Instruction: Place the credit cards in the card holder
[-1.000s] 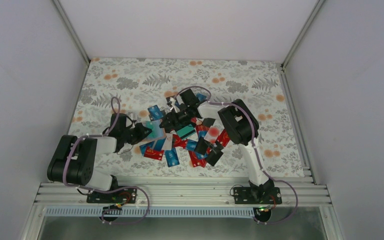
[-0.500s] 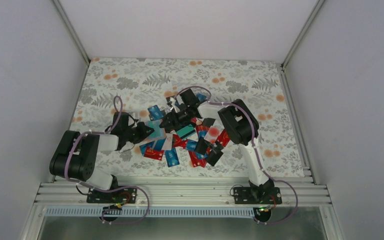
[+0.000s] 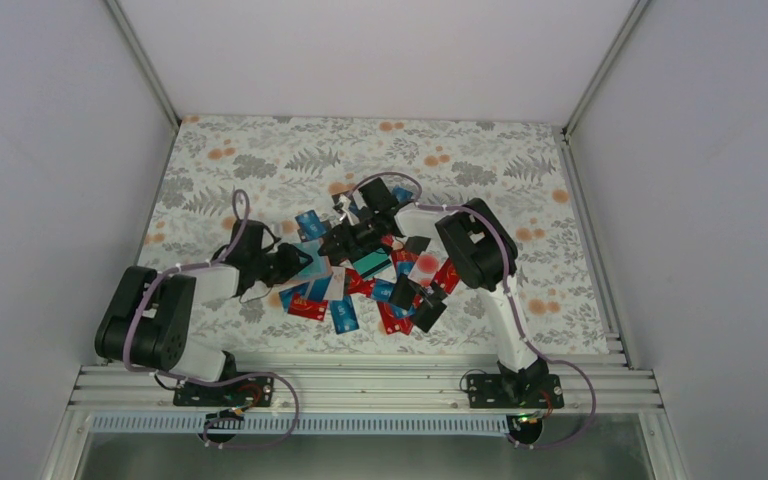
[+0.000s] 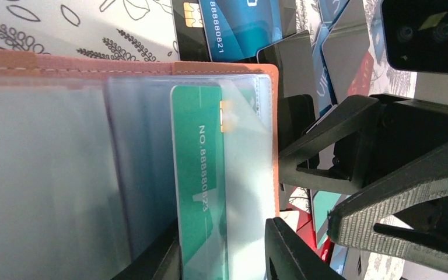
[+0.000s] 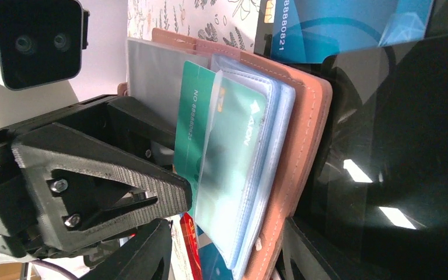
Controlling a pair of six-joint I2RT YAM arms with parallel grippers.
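The card holder [image 3: 310, 262] is tan leather with clear sleeves and sits between my two grippers at mid table. Close up, its cover edge [image 4: 93, 64] frames the sleeves, and a teal credit card [image 4: 198, 175] sits inside one sleeve. My left gripper [image 4: 221, 251] is open, its jaws standing either side of that card's near end. My right gripper [image 5: 227, 233] is part open at the card holder's [image 5: 303, 146] lower corner, the leather against one finger. The teal card [image 5: 189, 128] shows at the front of the fanned sleeves. Loose credit cards [image 3: 380, 290] lie in a pile.
A blue card [image 3: 344, 316], a red card [image 3: 307, 308] and a black card [image 3: 427, 316] lie toward the near edge. A glossy black card [image 5: 396, 146] lies beside the holder, and a blue card [image 4: 239, 23] beyond it. Grey walls ring the patterned table [image 3: 260, 150].
My left gripper's jaws have gone from shut to open, and the left arm has edged toward the holder. The right arm and the holder have stayed put.
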